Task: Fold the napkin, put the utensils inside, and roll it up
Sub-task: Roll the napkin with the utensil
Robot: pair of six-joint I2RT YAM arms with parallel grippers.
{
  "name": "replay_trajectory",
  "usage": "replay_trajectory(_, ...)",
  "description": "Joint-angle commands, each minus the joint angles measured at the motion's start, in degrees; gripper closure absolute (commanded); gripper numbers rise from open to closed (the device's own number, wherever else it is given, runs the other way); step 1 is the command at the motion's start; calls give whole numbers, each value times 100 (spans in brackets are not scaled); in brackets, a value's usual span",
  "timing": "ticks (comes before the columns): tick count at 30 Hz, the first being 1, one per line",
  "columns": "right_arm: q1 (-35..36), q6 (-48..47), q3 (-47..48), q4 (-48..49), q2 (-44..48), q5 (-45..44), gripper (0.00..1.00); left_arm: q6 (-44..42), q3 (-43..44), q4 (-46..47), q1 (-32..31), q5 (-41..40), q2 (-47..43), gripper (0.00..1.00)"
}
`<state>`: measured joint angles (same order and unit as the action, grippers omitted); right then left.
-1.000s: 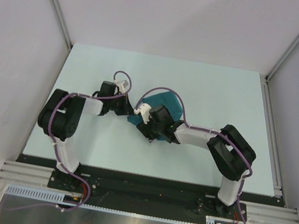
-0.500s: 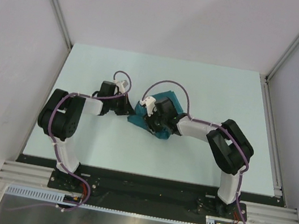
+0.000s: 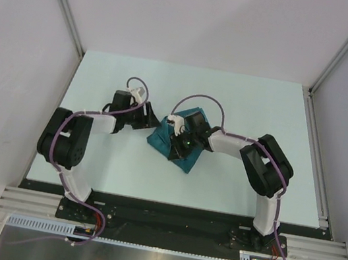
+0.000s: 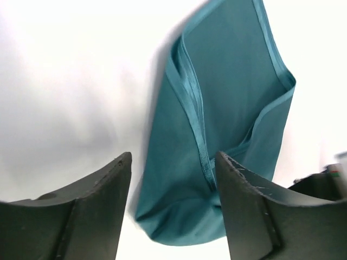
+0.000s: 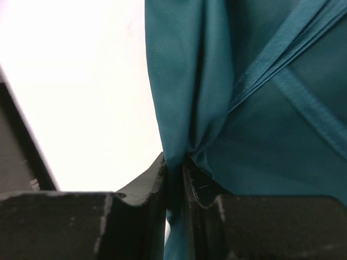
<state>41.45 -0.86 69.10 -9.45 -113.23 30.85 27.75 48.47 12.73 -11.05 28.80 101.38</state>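
teal napkin [image 4: 227, 108] bunched; right gripper [image 5: 174, 168] clamped on its fold; left gripper [image 4: 173, 162] fingers apart, beside napkin edge.

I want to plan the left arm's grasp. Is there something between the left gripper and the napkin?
Nothing visible. In the left wrist view the left gripper is open and the napkin lies directly ahead. The right gripper pinches a fold of it.

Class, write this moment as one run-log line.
right claw: shut on napkin | left claw: open at napkin's edge | fork: not in view
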Motion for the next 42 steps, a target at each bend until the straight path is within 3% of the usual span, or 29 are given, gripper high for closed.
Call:
replay_trajectory(1, -32, 499, -309, -796, -358, 1237, 80, 20, -336, 89, 112, -488, -662, 31)
replay_trajectory(6, -146, 622, -239, -751, -489, 1783, 80, 46, -785, 221, 112, -551, -1041, 30)
replay_trajectory(15, -357, 649, -81, -725, -569, 1407, 80, 371, -1893, 1029, 103, -638, -2043, 29)
replay_trajectory(22, -436, 719, 33, -698, -586, 1327, 80, 600, -2421, 1135, 24, -508, -3001, 26)
replay_trajectory(25, -462, 710, 103, -707, -604, 1309, 80, 600, -2237, 828, -116, -120, -2870, 24)
replay_trajectory(34, -471, 693, 200, -777, -639, 1292, 80, 161, -1727, 994, -468, -172, -2220, 23)
replay_trajectory(42, -480, 684, 218, -786, -639, 1301, 80, -68, -1375, 950, -697, -296, -1859, 40)
